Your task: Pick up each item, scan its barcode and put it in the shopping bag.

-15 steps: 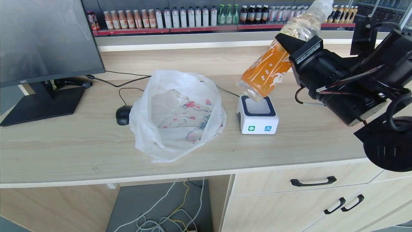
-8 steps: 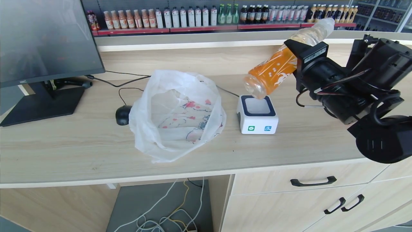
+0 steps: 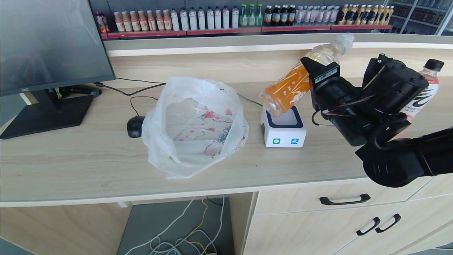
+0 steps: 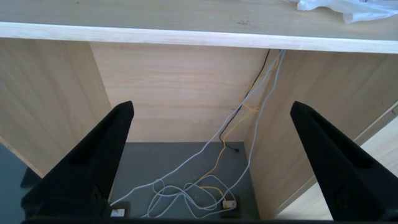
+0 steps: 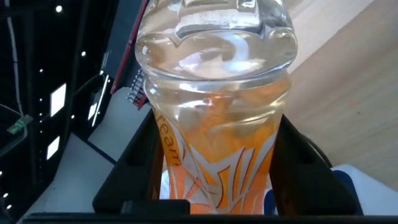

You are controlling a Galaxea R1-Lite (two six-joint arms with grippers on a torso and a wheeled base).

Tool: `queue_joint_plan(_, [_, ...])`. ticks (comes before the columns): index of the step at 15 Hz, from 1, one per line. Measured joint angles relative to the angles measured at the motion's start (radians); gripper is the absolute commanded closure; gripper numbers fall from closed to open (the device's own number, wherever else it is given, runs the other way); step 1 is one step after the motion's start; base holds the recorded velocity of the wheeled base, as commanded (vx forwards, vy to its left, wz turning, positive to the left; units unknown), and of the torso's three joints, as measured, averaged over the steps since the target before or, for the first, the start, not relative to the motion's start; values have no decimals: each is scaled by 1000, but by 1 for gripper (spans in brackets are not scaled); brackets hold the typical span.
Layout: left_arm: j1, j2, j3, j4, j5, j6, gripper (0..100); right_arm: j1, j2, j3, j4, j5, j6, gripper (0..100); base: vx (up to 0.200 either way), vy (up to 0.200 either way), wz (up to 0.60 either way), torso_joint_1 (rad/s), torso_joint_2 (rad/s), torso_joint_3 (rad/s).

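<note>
Orange bottle (image 3: 293, 86) tilting, base hovering above scanner (image 3: 283, 132); I'm seeing right gripper (image 3: 313, 71) clamping its midsection. Left gripper (image 4: 211, 109) hovering above and out past surface (image 4: 124, 18) edge, fingers (image 4: 93, 162) spread wide apart.

Tilted orange bottle (image 3: 294, 86) over scanner (image 3: 283, 137); bag (image 3: 194, 124) open.

Bright, even light leaves only faint shadows on the counter (image 3: 70, 159); highlights glint on the bottle (image 5: 214, 93).

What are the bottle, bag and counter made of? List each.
Bottle: clear glossy plastic, probably; see-through, with an orange label.
Bag: thin translucent plastic film; it crinkles and slumps.
Counter: pale matte wood grain, possibly laminate.
</note>
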Motion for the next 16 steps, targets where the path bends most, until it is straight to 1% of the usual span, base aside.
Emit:
queue_joint_plan(3, [0,0,0,0,0,0,0,7,7,5,2,-4,29,100,0,0,0,0,0,0])
queue_joint_plan(6, [0,0,0,0,0,0,0,-17,7,3,4,-1,88,100,0,0,0,0,0,0])
queue_joint_plan(8, [0,0,0,0,0,0,0,-23,-3,12,17,-4,147,100,0,0,0,0,0,0])
queue_joint_plan(11, [0,0,0,0,0,0,0,-3,-20,49,39,-6,250,100,0,0,0,0,0,0])
queue_joint_plan(13, [0,0,0,0,0,0,0,3,-21,59,40,-7,290,100,0,0,0,0,0,0])
queue_joint_plan(15, [0,0,0,0,0,0,0,4,-22,55,41,-9,371,100,0,0,0,0,0,0])
queue_joint_plan(16, [0,0,0,0,0,0,0,5,-21,50,38,-9,387,100,0,0,0,0,0,0])
